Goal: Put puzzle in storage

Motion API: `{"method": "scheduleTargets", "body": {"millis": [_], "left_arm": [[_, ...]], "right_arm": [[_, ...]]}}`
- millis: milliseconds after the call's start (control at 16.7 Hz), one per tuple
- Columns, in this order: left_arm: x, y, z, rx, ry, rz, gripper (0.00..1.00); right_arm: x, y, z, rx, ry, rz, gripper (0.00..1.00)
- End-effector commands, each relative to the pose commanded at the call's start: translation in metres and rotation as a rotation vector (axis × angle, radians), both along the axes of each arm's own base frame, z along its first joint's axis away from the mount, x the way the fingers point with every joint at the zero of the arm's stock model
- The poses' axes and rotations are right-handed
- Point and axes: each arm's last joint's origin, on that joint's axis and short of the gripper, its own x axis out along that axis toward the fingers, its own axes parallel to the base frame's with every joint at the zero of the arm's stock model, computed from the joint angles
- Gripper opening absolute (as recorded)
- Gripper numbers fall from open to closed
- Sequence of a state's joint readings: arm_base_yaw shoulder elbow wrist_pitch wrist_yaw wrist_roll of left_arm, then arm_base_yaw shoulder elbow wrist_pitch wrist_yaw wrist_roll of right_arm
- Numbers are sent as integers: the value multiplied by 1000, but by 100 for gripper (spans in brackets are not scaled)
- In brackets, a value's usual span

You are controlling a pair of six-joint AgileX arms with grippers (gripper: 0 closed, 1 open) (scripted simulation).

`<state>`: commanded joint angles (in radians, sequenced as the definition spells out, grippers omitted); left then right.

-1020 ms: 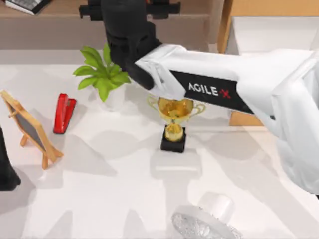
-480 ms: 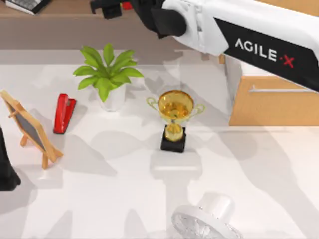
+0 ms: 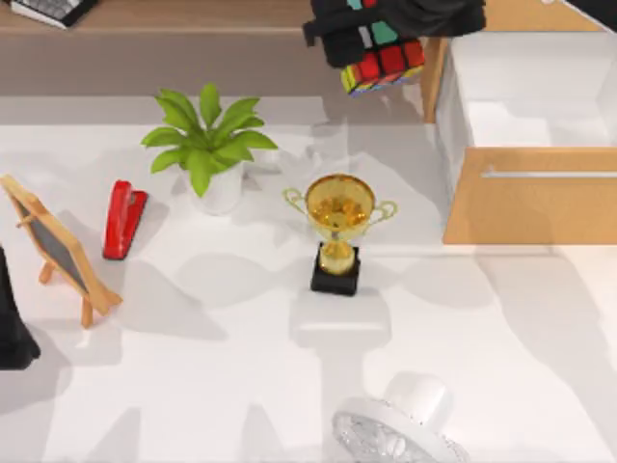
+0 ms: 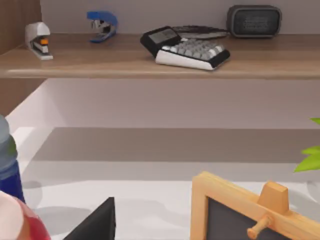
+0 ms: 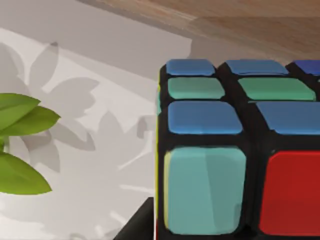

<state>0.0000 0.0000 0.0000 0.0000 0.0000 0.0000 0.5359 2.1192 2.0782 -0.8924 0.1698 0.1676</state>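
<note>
One end effector, the right [image 3: 371,39], clamps the puzzle [image 3: 384,62] high beside the open storage [image 3: 453,106], carried clear of the trophy [image 3: 338,220] below.

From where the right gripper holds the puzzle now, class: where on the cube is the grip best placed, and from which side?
On two opposite flat faces of the puzzle, coming from above, as the right gripper has it beside the storage. Its squared, parallel sides suit two fingers.
</note>
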Motion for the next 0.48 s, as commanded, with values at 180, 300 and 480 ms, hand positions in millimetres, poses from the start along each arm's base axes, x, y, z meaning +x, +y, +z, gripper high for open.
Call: {"method": "scheduleTargets", "body": {"millis": [180,300,480], "left_arm": [[0,0,0,0,0,0,100],[0,0,0,0,0,0,100],[0,0,0,0,0,0,100]], "right_arm": [[7,-49,8,-17,161,-77,0],[17,-83,8,-21,245,-146,0],[38,-128,-11,-28,367,-242,0]]}}
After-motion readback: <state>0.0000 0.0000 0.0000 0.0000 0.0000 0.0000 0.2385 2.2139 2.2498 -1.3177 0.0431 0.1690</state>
